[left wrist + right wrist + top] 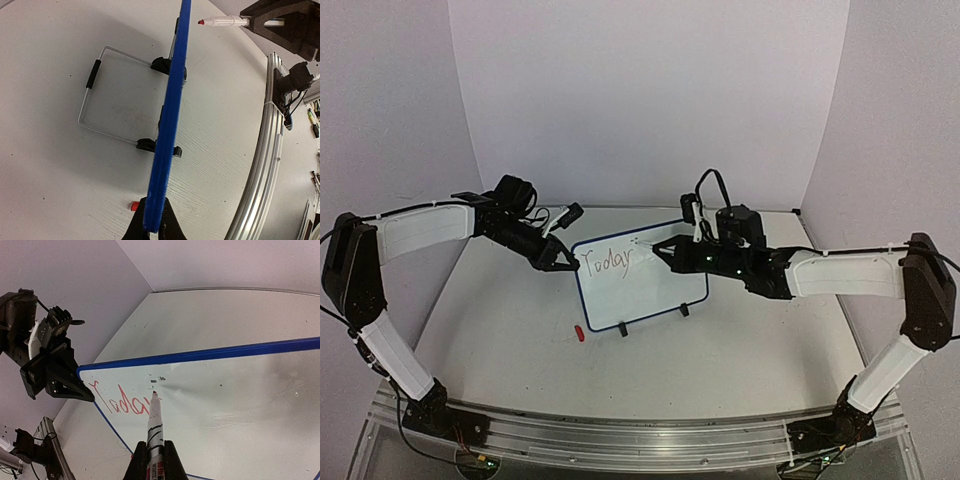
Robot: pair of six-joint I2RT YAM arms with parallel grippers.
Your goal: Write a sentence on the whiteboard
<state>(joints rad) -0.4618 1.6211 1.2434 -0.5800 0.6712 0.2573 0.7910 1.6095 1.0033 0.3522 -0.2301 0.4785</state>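
Whiteboard (pixel 240 390): right end cut off, right wrist view; face hidden edge-on, left wrist view. Red item (pixel 577 334) on bench (pixel 500 300): too small to identify

Seen edge-on, the blue-framed whiteboard (pixel 169 115) stands upright on the white tabletop (pixel 60 165), its near edge clamped by the left pincer (pixel 152 225). A bent wire stand (pixel 100 95) props it from behind. At top right, the right pincer (pixel 252 21) holds a red-tipped marker (pixel 222 21), tip near the board but not touching. A small red piece (pixel 134 205) lies beside the left pincer.
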